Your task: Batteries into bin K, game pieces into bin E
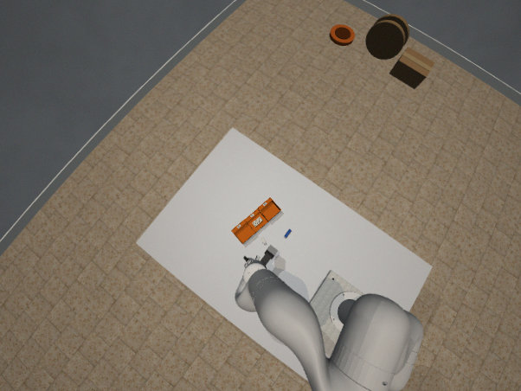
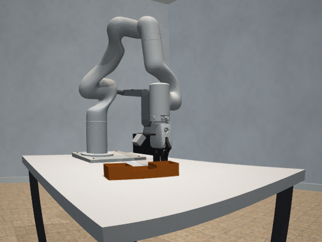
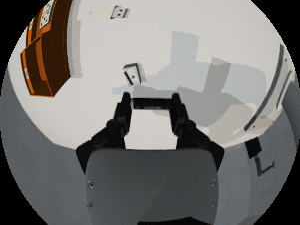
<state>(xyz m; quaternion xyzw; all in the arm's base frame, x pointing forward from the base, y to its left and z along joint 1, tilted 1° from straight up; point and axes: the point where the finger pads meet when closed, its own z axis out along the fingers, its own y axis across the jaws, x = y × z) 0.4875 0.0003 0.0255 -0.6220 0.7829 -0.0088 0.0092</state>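
Observation:
My gripper (image 2: 160, 159) (image 3: 150, 100) is shut on a black bar (image 3: 153, 104), held across between the fingertips low at the table; whether it is a battery cannot be read. A white tile with dark marks (image 3: 132, 75) lies just beyond the left fingertip. Three orange bins stand in a row: one end bin (image 1: 244, 233) (image 2: 167, 170) (image 3: 50, 74), the middle bin (image 2: 144, 174) and the other end bin (image 1: 271, 210) (image 2: 120, 172). White spotted pieces (image 1: 257, 221) (image 3: 46, 14) lie in the middle bin. The bin letters are not legible.
A small white stick with a metal end (image 1: 264, 241) (image 3: 119, 12) lies between the bins and the gripper. A blue object (image 1: 287, 233) lies on the table (image 1: 208, 195) beyond it. The robot's base plate (image 1: 322, 294) (image 2: 93, 159) stands on the same table.

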